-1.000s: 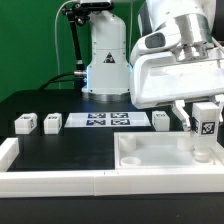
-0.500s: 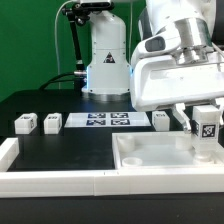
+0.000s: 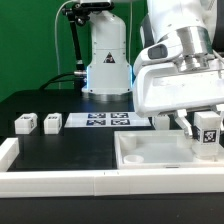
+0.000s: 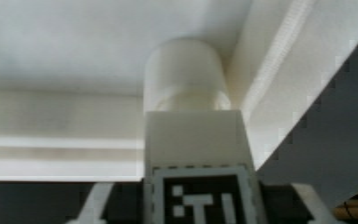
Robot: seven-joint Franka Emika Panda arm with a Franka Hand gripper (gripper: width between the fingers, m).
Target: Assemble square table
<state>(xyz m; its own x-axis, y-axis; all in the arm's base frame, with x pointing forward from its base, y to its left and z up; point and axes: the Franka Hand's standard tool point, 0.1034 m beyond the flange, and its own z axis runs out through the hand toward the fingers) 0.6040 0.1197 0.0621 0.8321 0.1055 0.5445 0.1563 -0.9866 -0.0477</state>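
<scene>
The square table's white slab (image 3: pixel 152 156) lies rim-up at the exterior view's right, near the front. My gripper (image 3: pixel 208 132) is shut on a white leg block (image 3: pixel 209 125) with a black-and-white marker, held upright over the slab's near right corner. In the wrist view the leg (image 4: pixel 194 105) runs from between my fingers (image 4: pixel 98 204) down to the slab (image 4: pixel 69 60), right beside its raised rim; whether its tip touches I cannot tell. Three more leg blocks stand on the black table: two (image 3: pixel 24 123) (image 3: pixel 52 122) at the left and one (image 3: pixel 162 120) behind the slab.
The marker board (image 3: pixel 108 121) lies flat between the loose legs. A long low white barrier wall (image 3: pixel 60 181) runs along the front edge and up the left side. The robot's base (image 3: pixel 106 60) stands behind the table.
My gripper, with the leg in it, has shifted slightly down, and the wrist has turned a little. The slab has shifted slightly; the loose legs have not moved.
</scene>
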